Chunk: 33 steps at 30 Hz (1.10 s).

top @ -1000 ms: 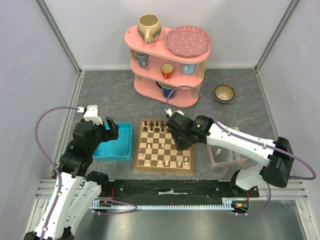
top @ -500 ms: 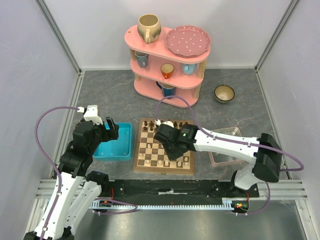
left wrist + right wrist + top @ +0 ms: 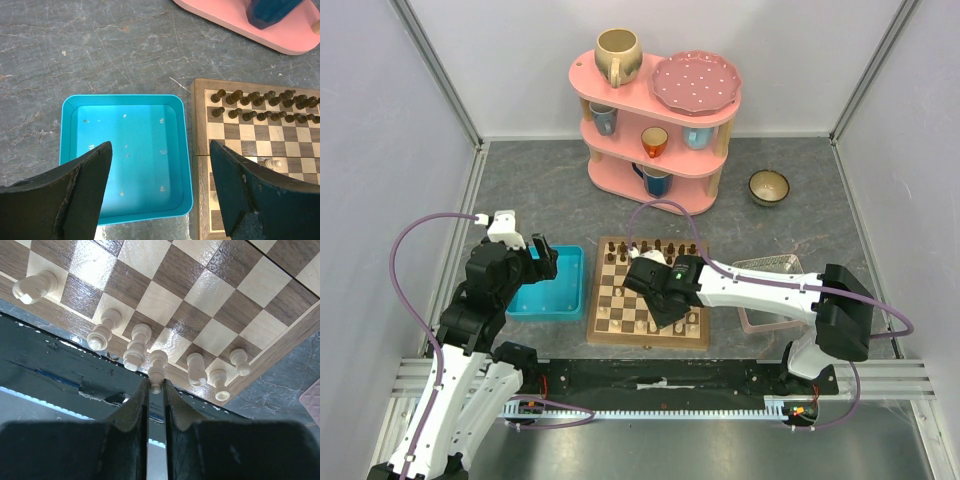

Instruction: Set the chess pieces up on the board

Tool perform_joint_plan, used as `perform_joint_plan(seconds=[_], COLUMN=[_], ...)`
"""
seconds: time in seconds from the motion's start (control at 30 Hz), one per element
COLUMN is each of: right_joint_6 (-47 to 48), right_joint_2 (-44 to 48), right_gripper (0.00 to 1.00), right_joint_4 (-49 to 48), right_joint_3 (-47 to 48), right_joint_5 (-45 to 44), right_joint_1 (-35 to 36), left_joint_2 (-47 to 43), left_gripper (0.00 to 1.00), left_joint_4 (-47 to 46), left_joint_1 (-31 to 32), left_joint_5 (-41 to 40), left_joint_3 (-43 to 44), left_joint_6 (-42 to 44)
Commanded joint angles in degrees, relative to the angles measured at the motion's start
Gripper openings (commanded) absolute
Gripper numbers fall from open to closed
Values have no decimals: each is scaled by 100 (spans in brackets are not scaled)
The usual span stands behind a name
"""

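Placing: right gripper (image 3: 156, 386) pinches cream wooden chessman (image 3: 158, 361) at 6 o'clock row of checkered wooden board (image 3: 220, 295); you lower it, release

Cream chess pieces (image 3: 137, 347) on a light-and-dark brown checkered board (image 3: 610, 300); turquoise tray (image 3: 65, 130); pink shelf (image 3: 685, 203), its plate (image 3: 695, 83) seemingly white-dotted.

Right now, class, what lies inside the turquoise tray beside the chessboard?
Only a few pale specks show on the floor of the turquoise tray. One corner is hidden behind a finger of the left hand.
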State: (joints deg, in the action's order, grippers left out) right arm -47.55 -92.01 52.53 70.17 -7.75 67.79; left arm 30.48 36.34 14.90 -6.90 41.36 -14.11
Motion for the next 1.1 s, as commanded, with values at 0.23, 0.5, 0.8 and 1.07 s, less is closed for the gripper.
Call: perform_joint_plan(seconds=[0.23,0.5,0.8,1.07], right_joint_6=[-193,-246,-246,-255], right_joint_2=[-37,-46,-116,-142], right_gripper=[11,13,13,18], right_joint_4=[-173,-358,-375,-384], right_joint_3=[-258,-373,-390,-399], right_joint_5=[-201,-210,-271,-341], right_joint_1=[33,41,41,33], left_joint_2=[2,-7,-7,11], left_gripper=[85,85,85,85], left_joint_4=[-188,-188,-188,-188], left_joint_1=[31,31,31,31], left_joint_5=[92,101,92,101], left_joint_3=[3,3,3,3], left_joint_6=[-101,-92,-101,-92])
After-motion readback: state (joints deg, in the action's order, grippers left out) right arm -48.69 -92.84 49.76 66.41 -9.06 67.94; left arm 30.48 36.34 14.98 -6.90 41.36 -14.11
